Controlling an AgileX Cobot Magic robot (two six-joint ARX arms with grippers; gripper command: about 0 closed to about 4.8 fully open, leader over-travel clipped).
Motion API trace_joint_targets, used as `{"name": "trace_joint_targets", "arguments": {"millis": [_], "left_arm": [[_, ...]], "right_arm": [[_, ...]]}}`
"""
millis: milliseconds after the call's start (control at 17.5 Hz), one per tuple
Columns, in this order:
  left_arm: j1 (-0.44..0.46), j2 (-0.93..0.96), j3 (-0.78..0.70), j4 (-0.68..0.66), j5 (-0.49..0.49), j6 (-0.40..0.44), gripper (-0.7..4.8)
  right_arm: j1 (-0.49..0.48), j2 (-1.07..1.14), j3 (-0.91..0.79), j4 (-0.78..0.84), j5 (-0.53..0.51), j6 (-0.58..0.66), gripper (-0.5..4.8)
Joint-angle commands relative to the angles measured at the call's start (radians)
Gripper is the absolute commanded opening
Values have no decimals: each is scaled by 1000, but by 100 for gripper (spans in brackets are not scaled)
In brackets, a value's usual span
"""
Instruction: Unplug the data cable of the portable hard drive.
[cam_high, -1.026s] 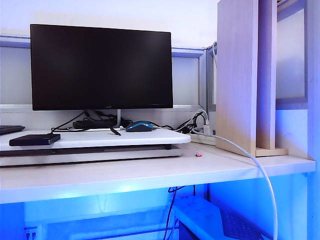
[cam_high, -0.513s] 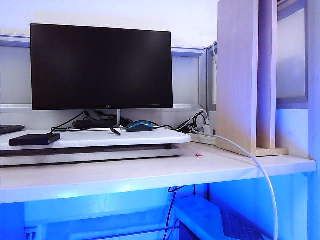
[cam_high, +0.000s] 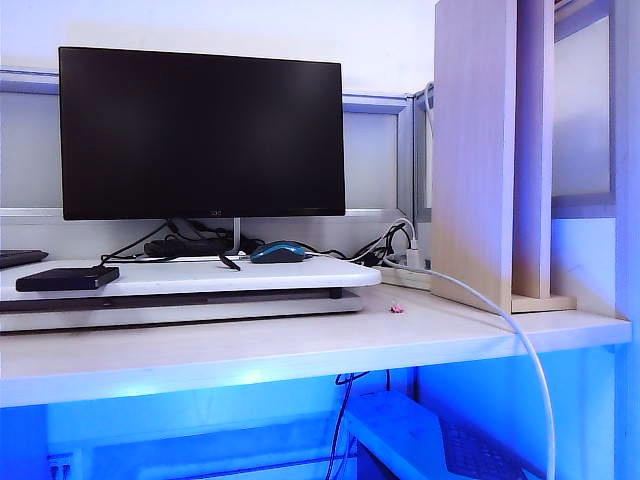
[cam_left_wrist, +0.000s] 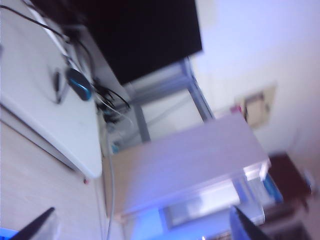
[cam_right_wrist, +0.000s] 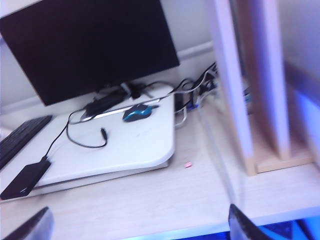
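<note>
drive: portable hard drive (cam_right_wrist: 25, 179) lies flat near the left end of the white riser board (cam_right_wrist: 145, 145), front edge; in exterior view also at left end (cam_high: 67, 279).
cable: thin black data cable (cam_right_wrist: 60, 137) goes into the drive's back short end, then loops over the board toward the monitor (cam_right_wrist: 90, 45). Plug still in, so unplug not yet done.
long axis: drive's long side points roughly front-to-back, a bit slanted; plug sits at the far end, so I judge the pull goes along this axis, away from the drive.
left gripper (cam_left_wrist: 140, 231): jaws wide apart, nothing btw them. Its camera is rolled and blurred, looks at mouse (cam_left_wrist: 79, 84) and the right part of the desk; drive not in its view.
right gripper (cam_right_wrist: 137, 225): jaws wide apart, empty, above the desk front edge. Drive is ahead and toward the desk's left end from it, well apart.
nearer arm: cannot tell for sure; no arm shows in exterior view. Drive is on the left arm's side, but of the wrist views only the right sees it.
</note>
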Motion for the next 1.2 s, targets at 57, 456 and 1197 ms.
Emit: {"name": "trace_joint_targets", "arguments": {"millis": [57, 456, 1197], "left_arm": [[1, 92, 5, 63, -19, -82, 479], [8, 576, 132, 378, 24, -14, 479], [308, 1261, 184, 630, 306, -3, 479]], "right_arm": [[3, 140, 75, 79, -63, 4, 479], [45, 367, 169, 205, -122, 4, 479], [167, 629, 233, 361, -99, 30, 479]]}}
